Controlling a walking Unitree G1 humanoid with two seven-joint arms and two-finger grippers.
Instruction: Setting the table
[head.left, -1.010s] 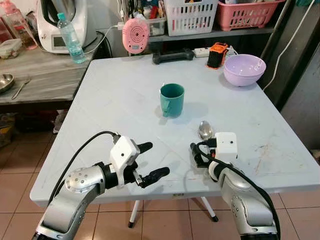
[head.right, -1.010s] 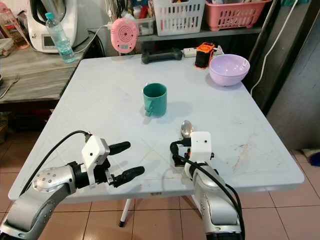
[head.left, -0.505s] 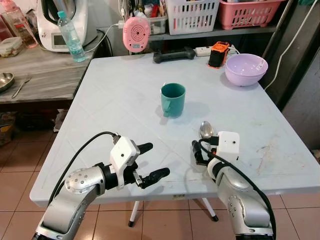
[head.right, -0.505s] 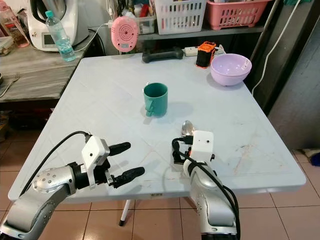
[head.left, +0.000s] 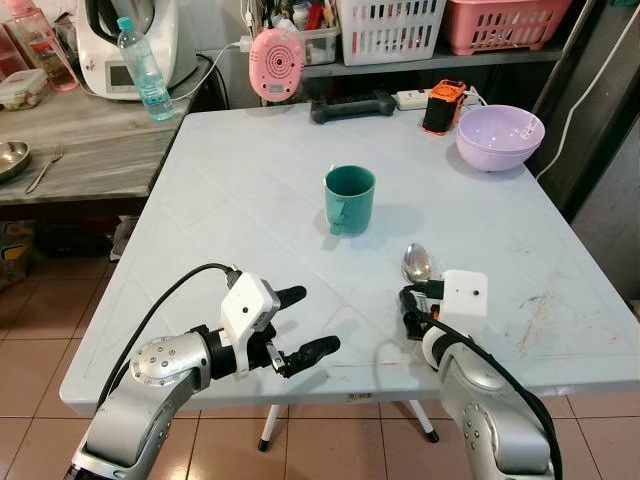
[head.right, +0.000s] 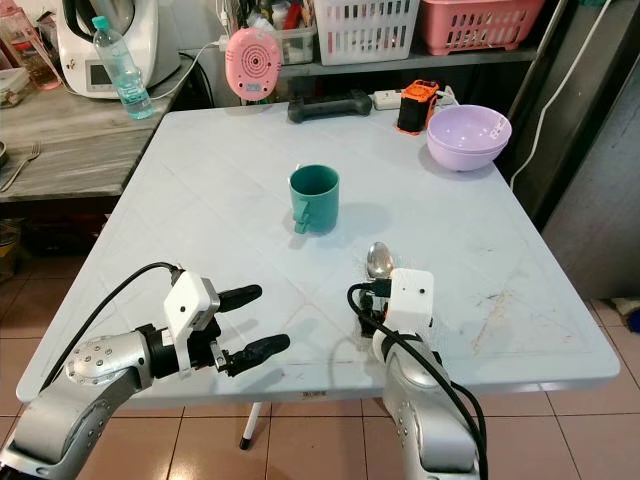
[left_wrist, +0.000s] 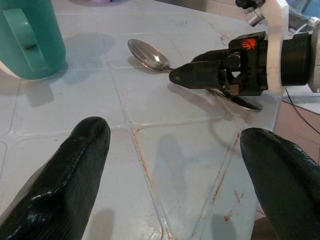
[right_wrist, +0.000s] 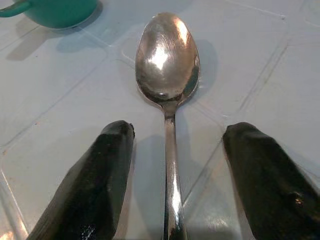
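A teal ceramic mug (head.right: 315, 198) is seen standing upright near the middle of the pale grey square worktop (head.right: 210, 190). Nearer the robot from the mug, a shiny metal spoon (head.right: 378, 261) lies flat, its bowl pointing toward the mug. The right hand (head.right: 366, 303) is placed over the spoon's handle, largely hidden behind its white wrist block, but its fingers are open, not gripping the spoon. The left hand (head.right: 250, 320) is held at the worktop's near edge, well apart from the mug, its two black fingers spread wide. A lilac plastic bowl (head.right: 468, 137) sits at the far corner beyond the mug.
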